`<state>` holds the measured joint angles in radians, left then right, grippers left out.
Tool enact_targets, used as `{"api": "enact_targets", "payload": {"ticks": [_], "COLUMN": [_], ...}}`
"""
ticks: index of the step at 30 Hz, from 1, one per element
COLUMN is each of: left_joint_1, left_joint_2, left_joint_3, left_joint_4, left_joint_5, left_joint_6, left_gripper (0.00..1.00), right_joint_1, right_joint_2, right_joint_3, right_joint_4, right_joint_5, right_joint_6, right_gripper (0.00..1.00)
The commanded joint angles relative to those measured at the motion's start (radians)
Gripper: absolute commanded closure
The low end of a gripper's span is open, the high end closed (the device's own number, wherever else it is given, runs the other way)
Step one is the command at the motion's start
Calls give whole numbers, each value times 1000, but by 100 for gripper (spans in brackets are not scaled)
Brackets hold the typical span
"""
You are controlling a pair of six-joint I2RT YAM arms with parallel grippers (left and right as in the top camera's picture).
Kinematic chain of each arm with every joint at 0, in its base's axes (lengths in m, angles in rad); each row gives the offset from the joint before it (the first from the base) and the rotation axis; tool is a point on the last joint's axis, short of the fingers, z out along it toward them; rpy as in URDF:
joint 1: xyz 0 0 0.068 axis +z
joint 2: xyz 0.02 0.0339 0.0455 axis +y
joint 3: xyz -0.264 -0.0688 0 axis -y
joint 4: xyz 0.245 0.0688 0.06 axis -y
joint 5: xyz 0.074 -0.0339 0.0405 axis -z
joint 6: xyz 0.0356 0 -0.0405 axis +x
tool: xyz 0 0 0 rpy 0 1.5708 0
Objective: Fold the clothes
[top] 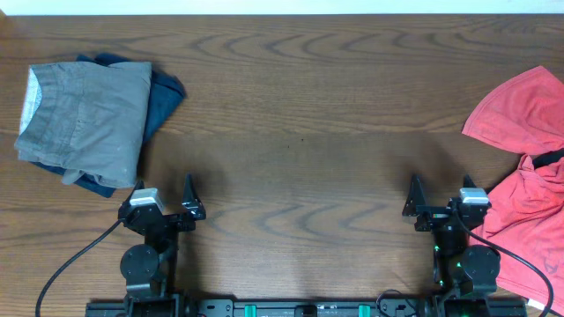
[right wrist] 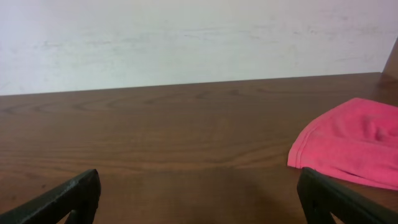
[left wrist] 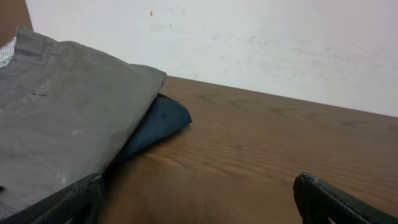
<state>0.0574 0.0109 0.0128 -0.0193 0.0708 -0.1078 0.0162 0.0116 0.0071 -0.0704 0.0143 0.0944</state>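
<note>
Coral-red clothes (top: 520, 202) on dark wood table (top: 300, 132), white wall (right wrist: 186, 37)

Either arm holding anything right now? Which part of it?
Nothing is held. Left gripper and right gripper both have jaws open, nothing between them; the grey garment and red T-shirt lie outside the jaws.

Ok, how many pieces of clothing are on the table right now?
3. A folded grey garment at far left, atop a dark blue garment; a crumpled coral-red garment at the right edge. More may be hidden.
</note>
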Motion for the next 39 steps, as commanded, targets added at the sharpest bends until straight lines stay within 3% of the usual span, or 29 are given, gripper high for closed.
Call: {"api": "enact_targets", "payload": {"ticks": [1, 14, 21, 31, 39], "left_joint_1": [-3, -3, -3, -3, -3], "left_joint_2": [-6, -6, 13, 203, 449], "left_joint_3": [-9, -9, 56, 386, 724], "left_joint_4": [-44, -44, -104, -441, -825], "left_joint_5": [26, 32, 210, 210, 210], "left_joint_6": [-5, -32, -80, -89, -88], "left_gripper": [2, 2, 2, 2, 2], "right_joint_1": [-11, -10, -10, -10, -10], "right_joint_2": [-7, -5, 43, 306, 680], "right_joint_3": [-2, -2, 56, 354, 708], "right_joint_4": [-4, 1, -68, -322, -734], "right_joint_5": [-3, -100, -119, -92, -4], "right_joint_6": [-10, 55, 58, 58, 58], "right_gripper": [1, 1, 1, 1, 1]}}
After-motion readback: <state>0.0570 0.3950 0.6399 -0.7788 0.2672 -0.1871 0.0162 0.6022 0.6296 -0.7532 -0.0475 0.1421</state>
